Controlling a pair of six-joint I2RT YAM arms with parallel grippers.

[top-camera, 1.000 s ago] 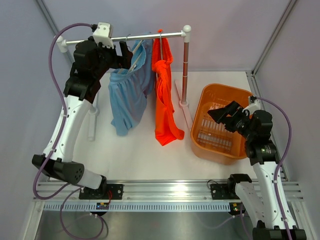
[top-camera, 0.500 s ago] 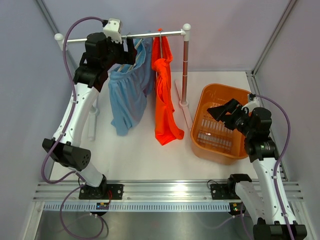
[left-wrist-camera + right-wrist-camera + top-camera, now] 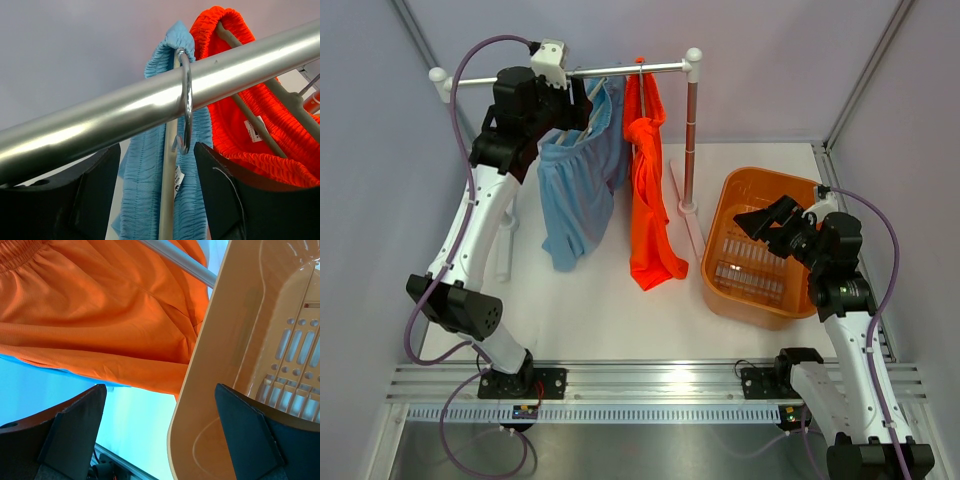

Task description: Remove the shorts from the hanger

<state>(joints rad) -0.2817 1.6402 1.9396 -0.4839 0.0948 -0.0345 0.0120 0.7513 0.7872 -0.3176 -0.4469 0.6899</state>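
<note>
Shorts: light blue shorts (image 3: 575, 195) and orange shorts (image 3: 645, 200), both on hangers under the silver rail (image 3: 620, 72) at the far side of the white table (image 3: 600, 310).

Nearest, on the right: right gripper (image 3: 760, 222) spread wide and empty, poised over the left rim of the orange basket (image 3: 760, 185), touching nothing. Seen from its wrist camera, between the parted fingers (image 3: 75, 425): basket wall to the right, loose folds of the orange pair to the left, the two just beside each other.

Farther out: both pairs hanging down side by side, blue on the left, orange on the right and twisted partway down. Contact between hems and table impossible to tell.

Beyond, a reddish upright post (image 3: 692, 140) between the orange pair and the basket, carrying the rail.

Farthest, toward the rail's left end: left gripper (image 3: 575, 108) set high, just under the rail, likewise parted and clasping nothing. From its wrist camera: dark fingers (image 3: 95, 195) on either side of the blue gathered waistband, apart from the cloth. Between them, a metal hanger hook (image 3: 186, 100) looped over the rail and a pale hanger arm (image 3: 167, 200) running down inside the waistband. Just beside, to the right, the orange waistband on a grey hanger (image 3: 280, 95), with a white label (image 3: 254, 131) inside.
</note>
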